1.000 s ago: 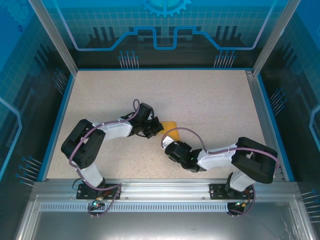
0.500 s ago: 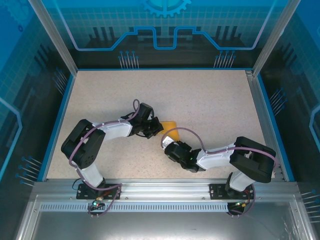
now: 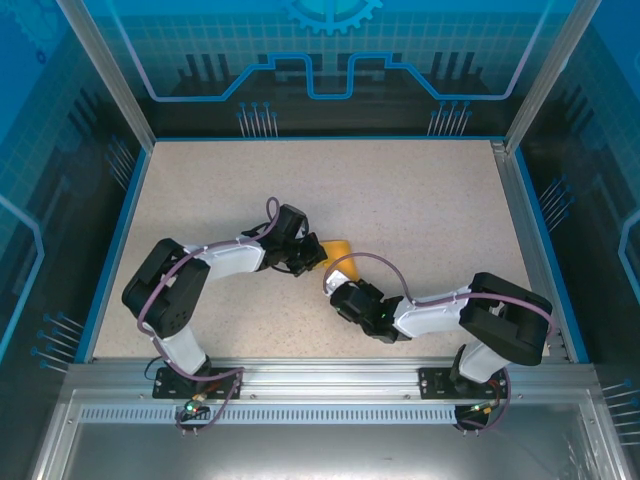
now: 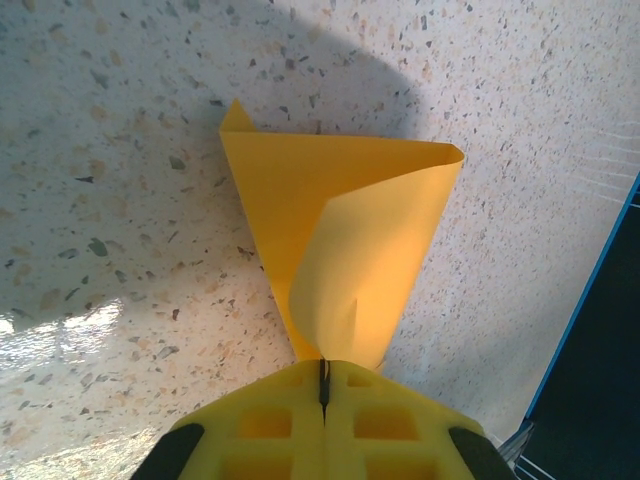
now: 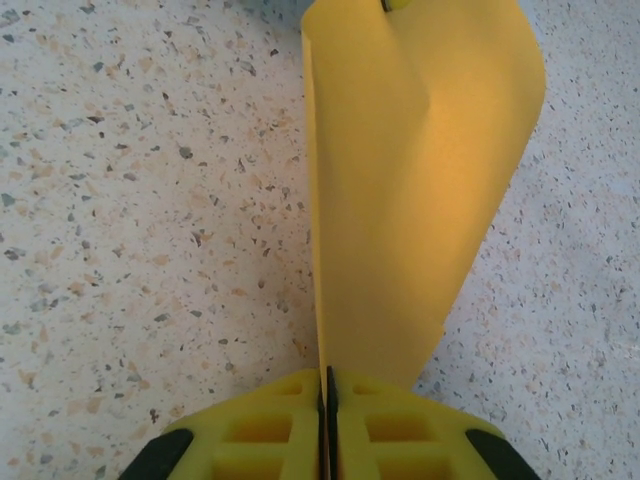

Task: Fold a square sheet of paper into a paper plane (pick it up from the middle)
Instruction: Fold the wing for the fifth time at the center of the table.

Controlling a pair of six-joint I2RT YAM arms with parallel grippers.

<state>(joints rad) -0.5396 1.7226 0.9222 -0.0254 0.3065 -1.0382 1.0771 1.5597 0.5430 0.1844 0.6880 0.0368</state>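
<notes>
The square sheet of paper (image 3: 338, 250) is orange-yellow, folded and curled, and hangs between both grippers at the middle of the table. My left gripper (image 3: 316, 256) is shut on its narrow left end. In the left wrist view the paper (image 4: 340, 220) fans out from the shut jaws (image 4: 323, 376) into a bowed cone. My right gripper (image 3: 334, 288) is shut on the near end. From the shut right jaws (image 5: 327, 388) the paper (image 5: 410, 190) rises as a tall curved flap with one straight crease. The paper plane is out of view.
The speckled tabletop (image 3: 420, 200) lies under the paper. Blue side rails (image 3: 112, 240) and glass walls enclose it. A metal rail (image 3: 320, 375) with both arm bases runs along the near edge. The right arm's purple cable (image 3: 365, 262) loops beside the paper.
My right gripper has shifted slightly left and towards the paper while its jaws closed further. The paper's near flap has drawn in. The left arm has held still.
</notes>
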